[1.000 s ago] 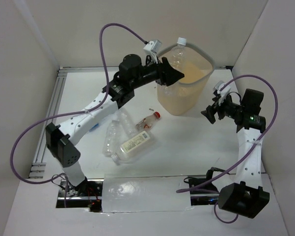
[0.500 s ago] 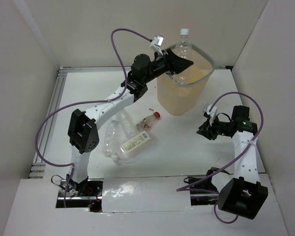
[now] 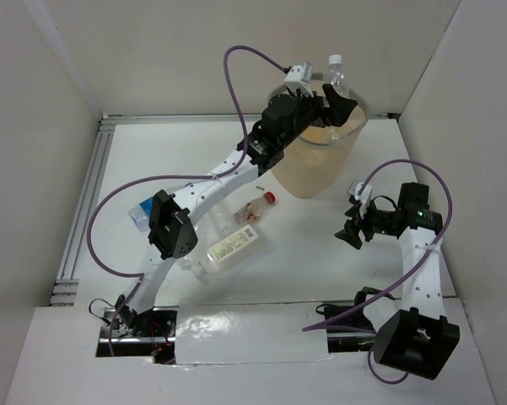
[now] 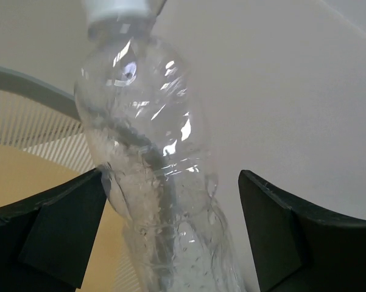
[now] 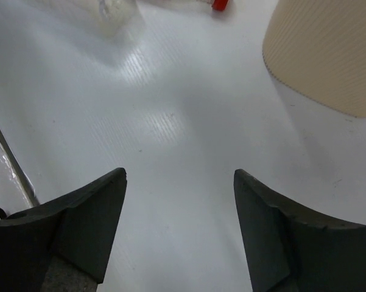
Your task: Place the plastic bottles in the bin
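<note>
A clear crinkly plastic bottle (image 3: 333, 74) with a white cap stands upright over the far rim of the tall beige bin (image 3: 310, 169). My left gripper (image 3: 338, 99) is open around it. In the left wrist view the bottle (image 4: 140, 109) leans on the left finger (image 4: 55, 225), with a gap to the right finger (image 4: 292, 231); the bin's rim (image 4: 30, 85) shows behind. On the table lie a white-labelled bottle (image 3: 232, 248), a red-capped bottle (image 3: 255, 208) and a blue-capped bottle (image 3: 138, 213). My right gripper (image 3: 351, 229) hangs open and empty right of the bin, with its jaws (image 5: 179, 176) over bare table.
White walls close in the table on the left, back and right. A slotted metal rail (image 3: 80, 215) runs along the left edge. The bin's ribbed wall (image 5: 329, 55) fills the upper right of the right wrist view. Purple cables loop above both arms.
My left arm has reached further right over the bin with the bottle and its jaws have opened off it. My right gripper narrowed, then opened again, drifting slightly lower.
</note>
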Robot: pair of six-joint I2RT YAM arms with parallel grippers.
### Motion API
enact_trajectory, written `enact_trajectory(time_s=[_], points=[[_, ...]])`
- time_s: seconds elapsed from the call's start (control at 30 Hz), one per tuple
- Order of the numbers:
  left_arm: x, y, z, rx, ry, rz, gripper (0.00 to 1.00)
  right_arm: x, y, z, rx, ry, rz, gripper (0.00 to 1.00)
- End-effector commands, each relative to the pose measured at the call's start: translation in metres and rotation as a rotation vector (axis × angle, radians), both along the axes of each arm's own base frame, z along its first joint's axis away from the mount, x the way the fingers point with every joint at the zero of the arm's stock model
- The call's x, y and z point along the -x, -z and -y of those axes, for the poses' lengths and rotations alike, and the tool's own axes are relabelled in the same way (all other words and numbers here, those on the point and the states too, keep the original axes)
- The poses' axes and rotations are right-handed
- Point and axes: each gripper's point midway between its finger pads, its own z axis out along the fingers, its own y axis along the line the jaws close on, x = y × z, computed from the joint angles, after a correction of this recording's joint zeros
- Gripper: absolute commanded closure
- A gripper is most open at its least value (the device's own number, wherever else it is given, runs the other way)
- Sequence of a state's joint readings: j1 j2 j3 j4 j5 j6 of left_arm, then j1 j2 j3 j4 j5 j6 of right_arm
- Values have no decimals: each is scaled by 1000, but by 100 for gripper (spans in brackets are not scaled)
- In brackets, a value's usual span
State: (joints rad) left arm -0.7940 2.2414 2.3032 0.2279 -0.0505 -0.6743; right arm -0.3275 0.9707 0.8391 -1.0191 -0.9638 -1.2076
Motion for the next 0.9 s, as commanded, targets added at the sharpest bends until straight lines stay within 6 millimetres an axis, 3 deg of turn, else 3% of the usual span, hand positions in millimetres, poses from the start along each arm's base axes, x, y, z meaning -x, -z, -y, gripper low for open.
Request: enact_trajectory(time_s=[0.0, 0.07, 0.1, 0.17, 0.3, 0.33, 0.5, 0.53, 0.57, 0.6, 0.63, 0.77, 0.8, 0.87], points=[[-15, -18, -20, -58, -156, 86, 0, 7, 3, -4, -2, -21, -1, 20], [-20, -9, -25, -81, -166, 67, 0, 8, 3, -4, 7, -34, 8, 9], [-24, -16, -33, -73, -178, 73, 0, 7, 3, -4, 14, -41, 18, 0], [-30, -7, -38, -90, -188, 59, 0, 7, 2, -7, 9, -61, 31, 0], [-27, -22, -45, -83, -182, 85, 0, 8, 0, -11, -3, -83, 44, 0], [-27, -36, -54, -65, -194, 100, 0, 5, -1, -10, 2, -83, 56, 0], [-16, -59, -74, -96, -211, 158, 0, 0, -8, -22, 4, -136, 110, 0], [-11, -62, -76, -104, -201, 166, 0, -1, -10, -23, 14, -137, 122, 0], [2, -83, -87, -88, -206, 192, 0, -5, -13, -25, 16, -143, 143, 0], [5, -71, -88, -129, -192, 189, 0, -5, -13, -30, 14, -156, 135, 0], [11, -72, -94, -149, -195, 193, 0, -5, -17, -33, 16, -170, 147, 0], [64, -72, -119, -286, -191, 234, 0, -4, -31, -60, -21, -287, 218, 0], [73, -60, -128, -338, -202, 206, 0, -9, -34, -66, -18, -317, 250, 0], [96, -45, -168, -397, -267, 155, 1, -4, -32, -90, -11, -422, 281, 0]])
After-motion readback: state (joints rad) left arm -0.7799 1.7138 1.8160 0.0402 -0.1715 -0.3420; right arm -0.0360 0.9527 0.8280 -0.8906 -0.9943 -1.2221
